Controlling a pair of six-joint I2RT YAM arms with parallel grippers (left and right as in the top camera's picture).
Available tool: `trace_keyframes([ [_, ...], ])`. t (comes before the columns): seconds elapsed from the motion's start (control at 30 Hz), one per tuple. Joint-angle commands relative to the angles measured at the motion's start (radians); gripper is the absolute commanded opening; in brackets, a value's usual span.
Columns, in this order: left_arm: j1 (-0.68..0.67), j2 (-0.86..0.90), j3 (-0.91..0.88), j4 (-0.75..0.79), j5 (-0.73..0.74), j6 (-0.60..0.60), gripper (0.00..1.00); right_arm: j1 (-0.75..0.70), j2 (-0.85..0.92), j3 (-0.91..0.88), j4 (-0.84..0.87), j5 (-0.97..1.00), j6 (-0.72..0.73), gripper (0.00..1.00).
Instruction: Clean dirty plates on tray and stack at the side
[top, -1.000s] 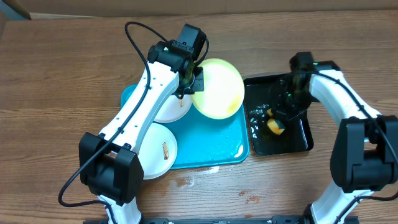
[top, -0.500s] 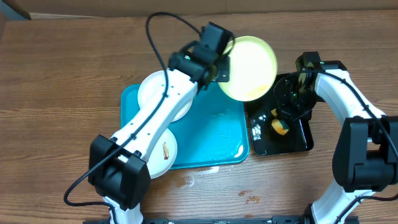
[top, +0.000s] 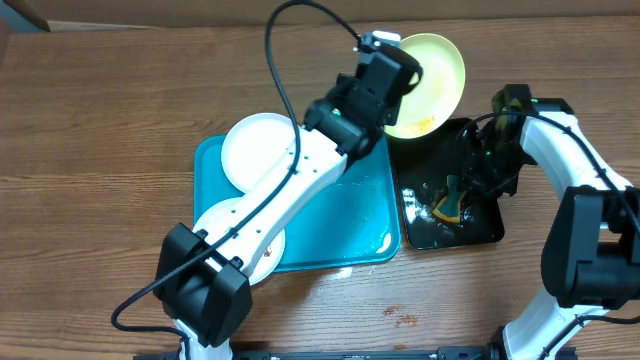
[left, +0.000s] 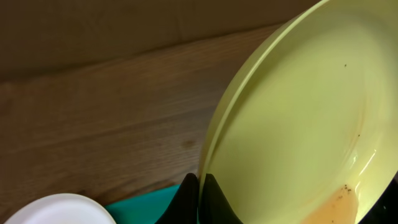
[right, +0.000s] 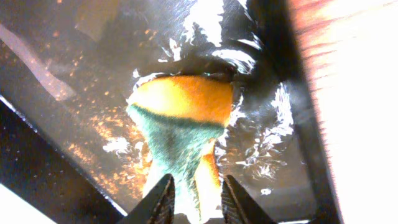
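Between the left jaws, clamped on its rim, the yellow-green plate (top: 440, 65) has swung off the turquoise tray (top: 350, 215) and hangs tilted near the right jaws, opening over the sponge (top: 447, 203); scrubbing looks ready to start.

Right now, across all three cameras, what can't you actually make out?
Overhead: the left arm covers much of the lower white plate, hiding any smears there.
Overhead: the wrist housing hides where the left claw pinches the yellow-green plate.
Left wrist: that plate runs off the right and bottom edges.
Right wrist: the sponge, under the right claw, is cut off by the bottom edge.
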Motion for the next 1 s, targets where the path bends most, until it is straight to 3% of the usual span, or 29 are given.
trace_keyframes([
  [0.0,-0.036,-0.005,0.032,0.027,-0.135,0.105,0.04,-0.022,-0.024,0.015,0.011,0.009,-0.001,0.33],
  [0.07,-0.057,-0.005,0.032,0.046,-0.175,0.145,0.04,-0.024,-0.024,0.015,0.018,0.010,-0.001,0.58],
  [0.17,-0.084,-0.005,0.032,0.068,-0.241,0.188,0.04,-0.024,-0.024,0.015,0.034,0.010,-0.001,0.84],
  [0.27,-0.108,-0.005,0.031,0.082,-0.288,0.229,0.04,-0.024,-0.024,0.015,0.037,0.010,-0.002,0.96],
  [0.5,-0.144,-0.005,0.031,0.158,-0.440,0.301,0.04,-0.024,-0.024,0.015,0.052,0.005,-0.005,1.00],
  [0.67,-0.159,-0.005,0.031,0.216,-0.446,0.369,0.04,-0.024,-0.025,0.028,0.055,-0.145,-0.059,1.00],
  [0.97,-0.172,-0.005,0.031,0.317,-0.487,0.470,0.04,-0.027,-0.072,0.073,0.026,-0.167,-0.057,0.97],
])
